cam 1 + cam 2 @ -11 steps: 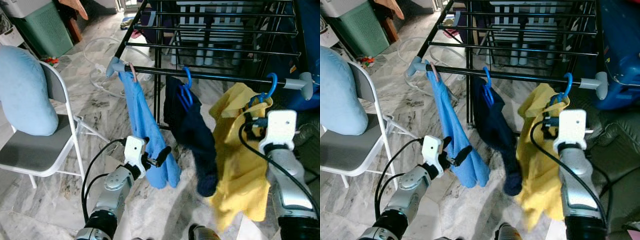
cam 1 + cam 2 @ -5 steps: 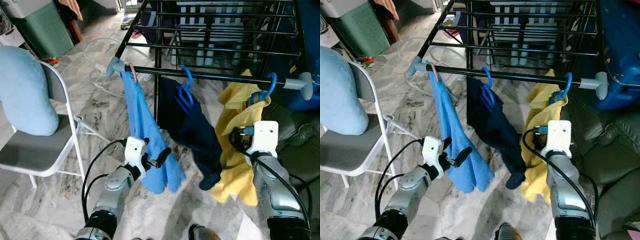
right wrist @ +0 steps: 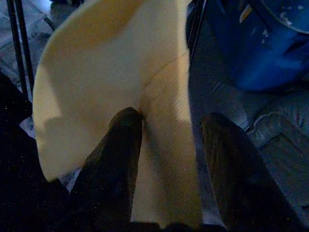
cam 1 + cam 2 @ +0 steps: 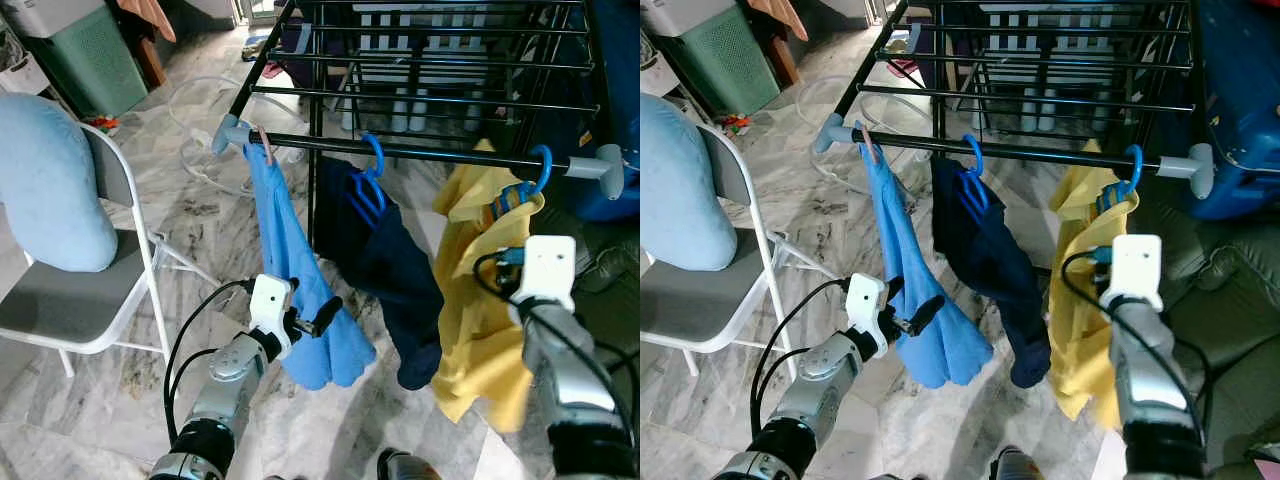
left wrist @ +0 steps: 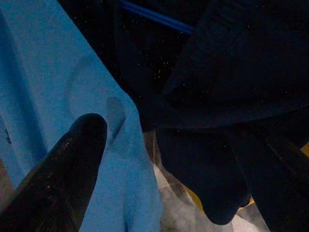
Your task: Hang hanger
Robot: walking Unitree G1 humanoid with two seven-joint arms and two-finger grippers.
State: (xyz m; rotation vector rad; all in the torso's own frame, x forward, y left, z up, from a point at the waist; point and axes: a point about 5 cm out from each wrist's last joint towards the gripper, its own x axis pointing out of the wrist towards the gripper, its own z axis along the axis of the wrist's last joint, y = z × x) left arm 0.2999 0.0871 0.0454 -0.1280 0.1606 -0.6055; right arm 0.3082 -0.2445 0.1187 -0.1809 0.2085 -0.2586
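Observation:
A black drying rack's front rail [image 4: 420, 152] carries three hangers. A blue hanger hook [image 4: 541, 166] holds a yellow garment [image 4: 478, 320] at the rail's right end. A navy garment [image 4: 385, 265] hangs from another blue hanger [image 4: 372, 172] in the middle. A light blue garment [image 4: 300, 270] hangs at the left. My right gripper [image 3: 169, 133] is open just in front of the yellow garment [image 3: 120, 72], the cloth showing between its fingers [image 3: 118, 164]. My left gripper [image 4: 310, 300] is open low beside the light blue garment [image 5: 53, 82], holding nothing.
A white folding chair [image 4: 120, 330] with a pale blue cushion [image 4: 45, 185] stands at the left. A green basket [image 4: 85, 50] is far left. A dark sofa [image 4: 1230, 300] and a blue object [image 4: 1240, 90] crowd the right. White tubing [image 4: 195, 95] lies on the marble floor.
My right arm pulled back and down from the yellow garment, then shifted right. The yellow and navy garments have swung on the rail. My left arm has stayed put.

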